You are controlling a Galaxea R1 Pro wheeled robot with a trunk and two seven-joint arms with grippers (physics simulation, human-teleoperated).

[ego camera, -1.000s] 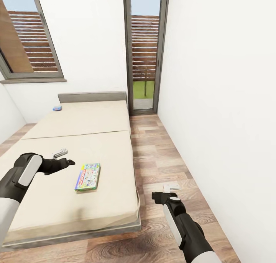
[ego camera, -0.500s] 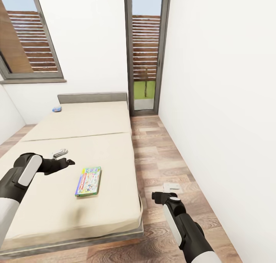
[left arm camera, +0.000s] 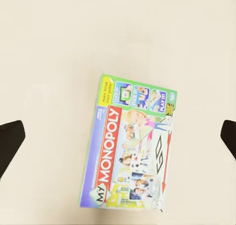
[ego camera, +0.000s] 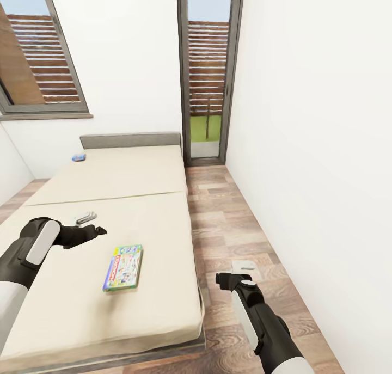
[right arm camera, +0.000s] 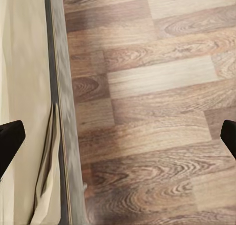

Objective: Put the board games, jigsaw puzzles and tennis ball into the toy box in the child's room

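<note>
Green-edged board game [ego camera: 123, 259] lies flat near the foot of the beige bed [ego camera: 109, 172], the left gripper [ego camera: 86, 218] spread open above the mattress beside it, the right gripper [ego camera: 243, 265] open too over the wooden floor [ego camera: 228, 221].

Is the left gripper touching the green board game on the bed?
Apart. In the head view, bare mattress separates the left gripper from the green board game.
</note>
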